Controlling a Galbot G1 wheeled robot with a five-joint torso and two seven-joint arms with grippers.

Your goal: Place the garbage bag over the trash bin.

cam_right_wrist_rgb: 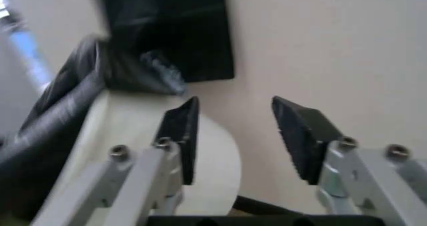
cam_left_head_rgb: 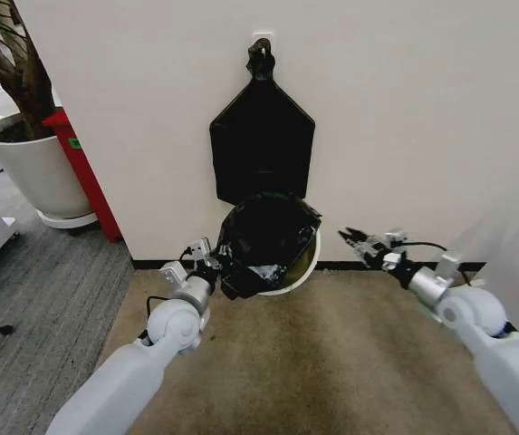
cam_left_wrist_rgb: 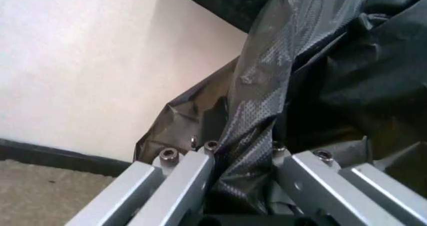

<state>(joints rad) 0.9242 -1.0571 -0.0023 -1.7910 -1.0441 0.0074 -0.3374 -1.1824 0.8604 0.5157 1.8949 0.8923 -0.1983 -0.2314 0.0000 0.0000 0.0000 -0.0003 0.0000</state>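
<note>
Left gripper (cam_left_head_rgb: 212,258) jaws clamped on bag (cam_left_head_rgb: 266,243) draped over one bin (cam_left_head_rgb: 308,265); right gripper (cam_right_wrist_rgb: 235,131) jaws partly open, empty, beside bin rim

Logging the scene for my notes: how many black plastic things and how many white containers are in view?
Black plastic: 2, the garbage bag and the flat bundle on the wall.
White containers: 2, the trash bin and the plant pot.
Total: 4
</note>
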